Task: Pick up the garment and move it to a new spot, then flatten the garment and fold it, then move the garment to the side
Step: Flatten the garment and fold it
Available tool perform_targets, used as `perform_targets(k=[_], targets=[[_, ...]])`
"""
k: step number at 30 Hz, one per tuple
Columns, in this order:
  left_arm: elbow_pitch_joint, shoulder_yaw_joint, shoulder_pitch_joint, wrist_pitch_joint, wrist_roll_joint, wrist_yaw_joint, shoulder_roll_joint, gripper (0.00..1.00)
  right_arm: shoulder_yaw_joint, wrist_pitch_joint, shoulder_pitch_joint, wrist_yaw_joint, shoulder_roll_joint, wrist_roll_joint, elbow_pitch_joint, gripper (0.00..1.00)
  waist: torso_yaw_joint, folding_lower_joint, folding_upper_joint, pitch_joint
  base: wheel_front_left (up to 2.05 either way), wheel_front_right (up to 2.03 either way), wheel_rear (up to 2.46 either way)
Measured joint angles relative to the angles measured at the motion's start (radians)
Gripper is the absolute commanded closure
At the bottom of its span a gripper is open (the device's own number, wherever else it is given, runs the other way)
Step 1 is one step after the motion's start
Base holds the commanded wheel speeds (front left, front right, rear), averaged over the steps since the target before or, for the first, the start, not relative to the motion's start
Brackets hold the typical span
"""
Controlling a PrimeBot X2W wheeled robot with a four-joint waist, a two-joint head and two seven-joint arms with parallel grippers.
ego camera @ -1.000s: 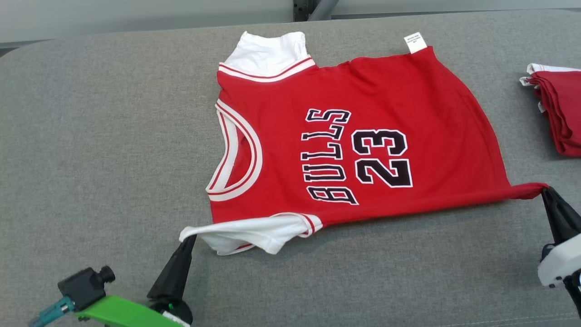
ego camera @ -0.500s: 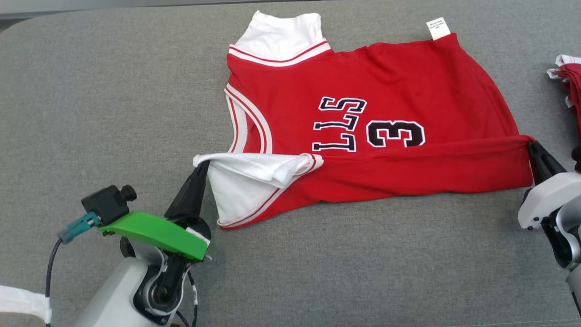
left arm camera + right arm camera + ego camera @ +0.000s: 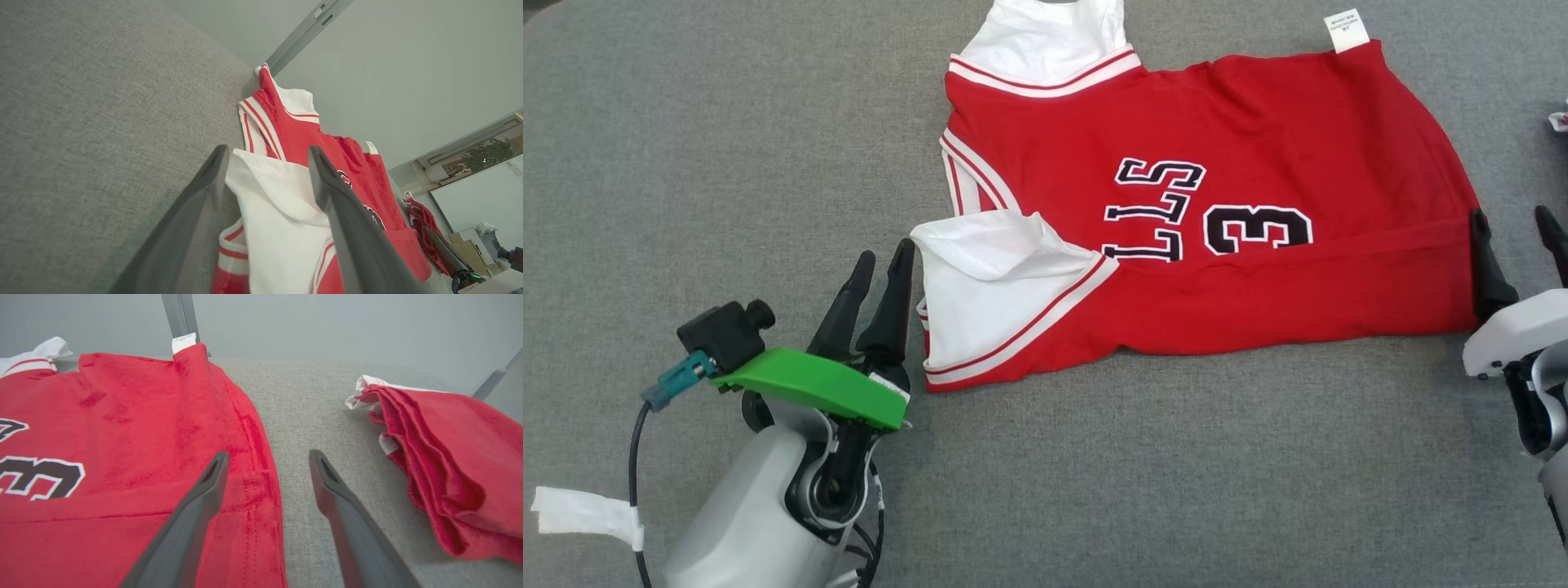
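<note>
Lying flat on the grey cushion (image 3: 686, 163), the red shirt (image 3: 1258, 122) is stretched sideways, neck pointed left, hem right. The left gripper (image 3: 885, 251) and right gripper (image 3: 1510, 214) are spread wide; nothing is held.

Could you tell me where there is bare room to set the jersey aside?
The widest bare patch lies left of the jersey, beyond the left end effector. A bare strip also runs along the jersey's near side. The right side is crowded: the right end effector and a red pile sit there.
</note>
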Motion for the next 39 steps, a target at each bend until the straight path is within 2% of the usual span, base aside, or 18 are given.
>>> perform_targets(k=[3, 6, 9, 16, 23, 24, 25, 26, 27, 29, 30, 32, 39], targets=[[-0.018, 0.014, 0.039, -0.004, 0.001, -0.001, -0.009, 0.00, -0.054, -0.014, 0.029, 0.000, -0.003, 0.000, -0.045, 0.00, 0.003, 0.0000, 0.0000, -0.013, 0.00, 0.00, 0.00], [-0.036, 0.003, 0.121, -0.003, -0.019, -0.001, -0.013, 0.00, -0.136, -0.016, 0.101, 0.000, 0.006, 0.005, -0.139, 0.00, 0.004, 0.0000, 0.0000, -0.027, 0.00, 0.00, 0.00], [-0.049, -0.020, 0.184, 0.029, -0.056, -0.001, -0.015, 0.00, -0.175, -0.017, 0.192, 0.000, 0.029, 0.018, -0.193, 0.00, 0.004, 0.0000, 0.0000, -0.039, 0.00, 0.00, 0.00], [-0.029, -0.028, 0.213, 0.093, -0.132, -0.001, -0.027, 0.00, -0.185, -0.017, 0.265, 0.000, 0.077, 0.086, -0.223, 0.00, -0.006, 0.0000, 0.0000, -0.046, 0.00, 0.00, 0.00], [0.004, -0.039, 0.180, 0.126, -0.147, -0.002, -0.029, 0.00, -0.123, -0.017, 0.237, 0.000, 0.085, 0.169, -0.150, 0.00, -0.016, 0.0000, 0.0001, -0.028, 0.00, 0.00, 0.00], [0.004, -0.042, 0.175, 0.126, -0.147, -0.002, -0.028, 0.17, -0.115, -0.017, 0.227, 0.000, 0.085, 0.185, -0.136, 0.00, -0.016, 0.0000, 0.0000, -0.025, 0.00, 0.00, 0.00], [0.004, -0.045, 0.171, 0.125, -0.147, -0.002, -0.028, 0.57, -0.105, -0.017, 0.217, 0.000, 0.085, 0.202, -0.120, 0.00, -0.016, 0.0000, 0.0000, -0.022, 0.00, 0.00, 0.00], [0.002, -0.049, 0.167, 0.122, -0.147, -0.002, -0.027, 0.81, -0.092, -0.017, 0.206, 0.000, 0.082, 0.220, -0.102, 0.00, -0.015, 0.0000, 0.0000, -0.019, 0.00, 0.00, 0.00], [0.000, -0.052, 0.165, 0.120, -0.147, -0.002, -0.026, 1.00, -0.077, -0.017, 0.196, 0.000, 0.080, 0.240, -0.086, 0.00, -0.015, 0.0000, 0.0000, -0.016, 0.00, 0.00, 0.00], [-0.012, -0.065, 0.161, 0.116, -0.147, -0.001, -0.025, 1.00, -0.044, -0.017, 0.175, 0.000, 0.072, 0.274, -0.058, 0.00, -0.013, 0.0000, 0.0000, -0.012, 0.00, 0.00, 0.00], [-0.018, -0.073, 0.160, 0.111, -0.146, -0.001, -0.024, 1.00, -0.029, -0.017, 0.167, 0.000, 0.065, 0.288, -0.045, 0.45, -0.011, 0.0000, 0.0000, -0.011, 0.00, 0.00, 0.00], [-0.030, -0.084, 0.159, 0.100, -0.146, -0.001, -0.017, 1.00, -0.005, -0.018, 0.156, 0.000, 0.048, 0.312, -0.031, 1.00, -0.006, 0.0000, 0.0000, -0.010, 0.00, 0.00, 0.00], [-0.074, -0.098, 0.170, 0.059, -0.148, -0.002, 0.022, 1.00, 0.039, -0.017, 0.166, 0.000, 0.015, 0.368, -0.055, 1.00, -0.009, 0.0000, 0.0000, -0.021, 0.00, 0.00, 0.00]])
